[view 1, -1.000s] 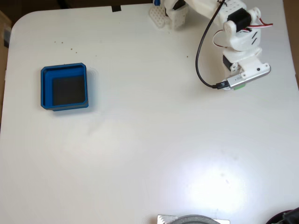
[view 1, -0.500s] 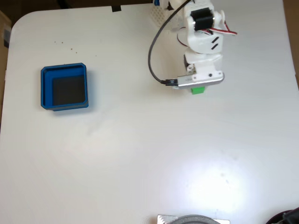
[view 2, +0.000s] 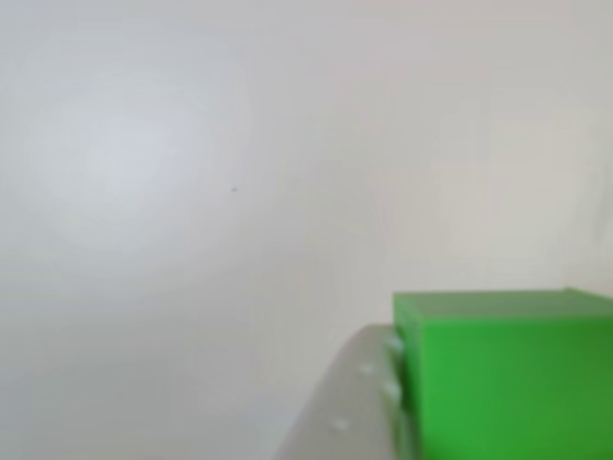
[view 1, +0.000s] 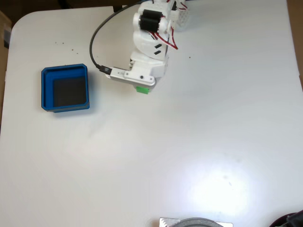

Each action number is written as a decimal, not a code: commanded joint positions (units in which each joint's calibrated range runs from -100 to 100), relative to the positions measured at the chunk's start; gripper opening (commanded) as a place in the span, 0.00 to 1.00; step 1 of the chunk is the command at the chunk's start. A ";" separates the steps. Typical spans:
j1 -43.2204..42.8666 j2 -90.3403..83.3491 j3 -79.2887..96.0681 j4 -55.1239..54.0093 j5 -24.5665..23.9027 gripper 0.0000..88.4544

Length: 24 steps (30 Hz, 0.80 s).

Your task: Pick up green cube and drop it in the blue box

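Clearly, the green cube (view 1: 142,89) is carried by the arm: in the fixed view it peeks out just under the white wrist of the robot arm (view 1: 149,47), above the white table (view 1: 189,151), to the right of the blue box (view 1: 65,88) and well apart from it. In the other view the green cube (view 2: 503,374) fills the lower right corner, and a grey finger (view 2: 350,407) with small bumps presses against its left face, so I judge the gripper (view 1: 142,88) to be closed on the cube.

What could go wrong: the cube may slip out before the box is reached, because the hold looks to be on one end of the cube. If the jaws open too early, the cube falls on the table beside the box. The box walls are low, so a drop from height could also let the cube bounce out, or it could hit the near wall.

Hard to make out: the second finger is cut off at the edge of the other view, and in the fixed view the wrist covers both fingers. How high the cube hangs over the table cannot be told. The black cable (view 1: 97,45) loops toward the box side; whether it will drag is unclear.
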 commanded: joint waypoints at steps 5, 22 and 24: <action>8.82 -4.42 -2.92 -0.58 0.15 0.03; 19.58 0.18 -2.92 -11.02 0.15 0.03; 21.11 2.43 -2.92 -14.44 0.15 0.03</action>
